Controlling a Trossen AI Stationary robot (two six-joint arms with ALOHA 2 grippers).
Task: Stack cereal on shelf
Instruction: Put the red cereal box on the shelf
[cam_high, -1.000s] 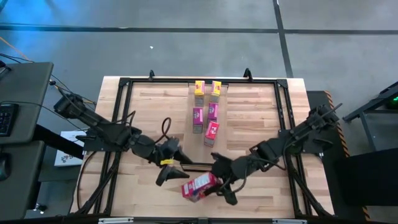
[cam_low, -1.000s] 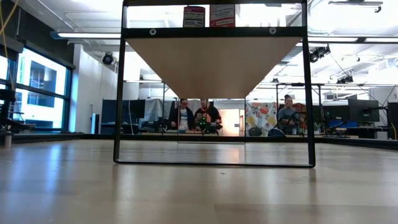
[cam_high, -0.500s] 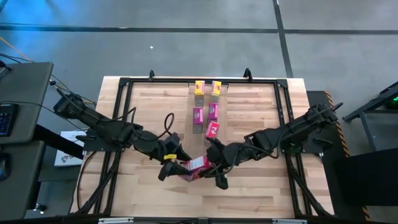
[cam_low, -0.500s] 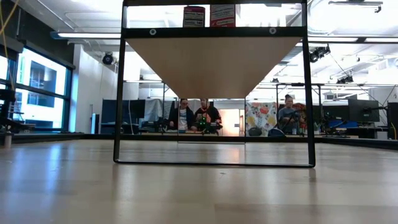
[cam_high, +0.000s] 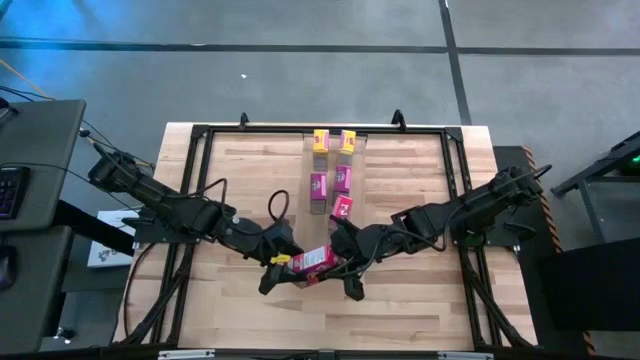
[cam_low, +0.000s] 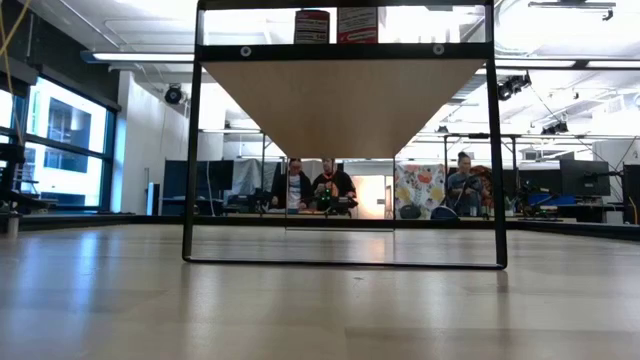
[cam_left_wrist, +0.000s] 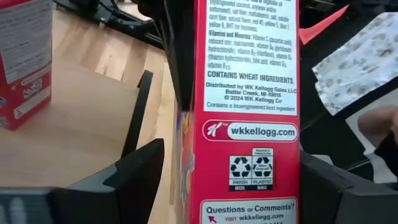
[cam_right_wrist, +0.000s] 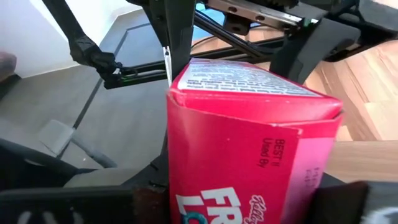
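Mid-handover over the table's front: right gripper (cam_high: 338, 262) clamps the red cereal box (cam_high: 314, 260), left gripper is still open around it; left must close before right releases.

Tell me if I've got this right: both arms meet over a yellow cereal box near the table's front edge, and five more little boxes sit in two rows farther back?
Not quite. The high view shows the box between the left end effector and right end effector is a red cereal box, not yellow. The five other boxes do sit in two rows farther back.
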